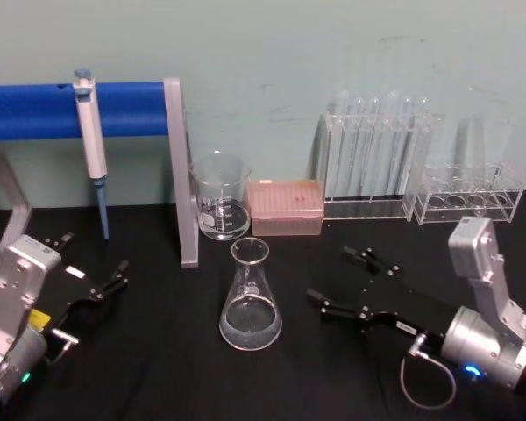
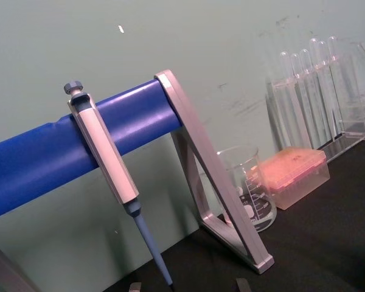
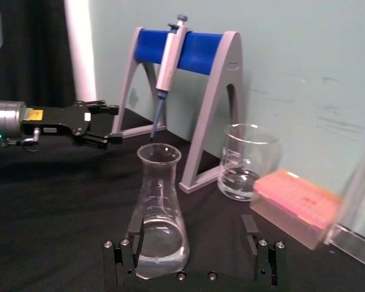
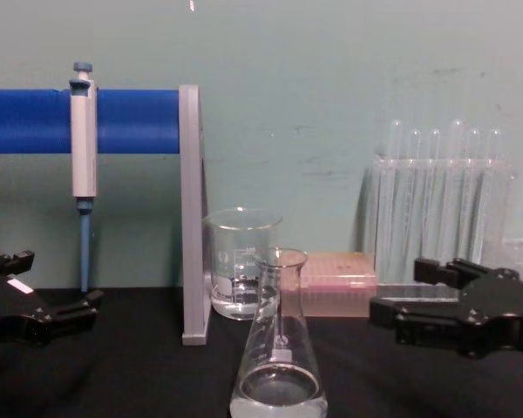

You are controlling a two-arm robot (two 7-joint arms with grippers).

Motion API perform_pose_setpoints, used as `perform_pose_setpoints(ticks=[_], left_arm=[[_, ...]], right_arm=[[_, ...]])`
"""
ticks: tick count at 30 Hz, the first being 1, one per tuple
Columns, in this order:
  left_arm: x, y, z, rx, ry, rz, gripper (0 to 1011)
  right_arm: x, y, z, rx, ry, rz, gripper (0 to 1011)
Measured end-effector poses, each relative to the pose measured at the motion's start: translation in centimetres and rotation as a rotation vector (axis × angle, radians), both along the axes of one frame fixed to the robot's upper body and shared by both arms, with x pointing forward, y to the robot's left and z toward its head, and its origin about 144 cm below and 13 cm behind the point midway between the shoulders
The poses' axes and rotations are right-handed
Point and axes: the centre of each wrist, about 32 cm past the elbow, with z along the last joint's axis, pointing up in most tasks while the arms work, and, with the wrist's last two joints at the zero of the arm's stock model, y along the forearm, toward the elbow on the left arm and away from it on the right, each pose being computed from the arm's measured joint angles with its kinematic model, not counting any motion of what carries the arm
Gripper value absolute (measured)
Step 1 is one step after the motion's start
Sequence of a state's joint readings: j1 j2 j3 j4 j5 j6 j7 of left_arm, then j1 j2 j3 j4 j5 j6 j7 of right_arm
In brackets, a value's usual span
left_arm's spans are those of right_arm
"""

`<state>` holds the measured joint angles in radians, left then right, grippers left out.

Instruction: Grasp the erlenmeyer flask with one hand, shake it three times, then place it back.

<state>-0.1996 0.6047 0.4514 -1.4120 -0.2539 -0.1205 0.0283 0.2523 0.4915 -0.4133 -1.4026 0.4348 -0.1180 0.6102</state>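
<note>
Right gripper (image 1: 328, 275) sat low over the black table (image 1: 158, 360), jaws wide, holding nothing, fingertips aimed at the flask (image 1: 250, 298). Flask stood upright on the table at front centre, on the gripper's left, near it but apart, nothing touching it. Left gripper (image 1: 92, 259) was parked at the far left, also spread and empty, well apart from the flask. Head view gave the clear gap between fingertips and glass. Right wrist view looked down the gripper (image 3: 191, 230): flask (image 3: 158, 219) ahead of the spread fingers, off-centre toward one of them, with the left gripper (image 3: 106, 125) beyond. Chest view showed the flask (image 4: 279, 348) side-on with a small white patch on its wall, right gripper (image 4: 397, 292) at about neck height. Left wrist view faced the pipette (image 2: 106, 158) hung on the blue stand (image 2: 36, 164), plus beaker (image 2: 249, 194) and pink box (image 2: 295, 176).
</note>
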Motion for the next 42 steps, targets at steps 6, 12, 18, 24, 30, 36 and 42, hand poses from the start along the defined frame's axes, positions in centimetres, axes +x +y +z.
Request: perform_pose_setpoints(ticks=[6, 12, 18, 24, 30, 36, 42], left_arm=[[0.0, 0.0, 0.0, 0.000, 0.000, 0.000, 1001], [0.0, 0.0, 0.0, 0.000, 0.000, 0.000, 1001], [0.0, 0.0, 0.0, 0.000, 0.000, 0.000, 1001], [0.0, 0.0, 0.0, 0.000, 0.000, 0.000, 1001], [0.0, 0.0, 0.0, 0.000, 0.000, 0.000, 1001], [0.0, 0.0, 0.0, 0.000, 0.000, 0.000, 1001], [0.0, 0.0, 0.0, 0.000, 0.000, 0.000, 1001]], right_arm=[[1.3, 0.6, -0.2, 0.011, 0.011, 0.046, 1002], [2.7, 1.3, -0.4, 0.022, 0.017, 0.082, 1003], [3.8, 2.0, -0.5, 0.030, 0.022, 0.111, 1003], [4.7, 2.7, -0.7, 0.033, 0.024, 0.137, 1003], [5.2, 3.3, -0.7, 0.035, 0.023, 0.157, 1003], [5.5, 3.9, -0.8, 0.037, 0.024, 0.168, 1003], [5.8, 4.6, -0.9, 0.040, 0.025, 0.173, 1003]])
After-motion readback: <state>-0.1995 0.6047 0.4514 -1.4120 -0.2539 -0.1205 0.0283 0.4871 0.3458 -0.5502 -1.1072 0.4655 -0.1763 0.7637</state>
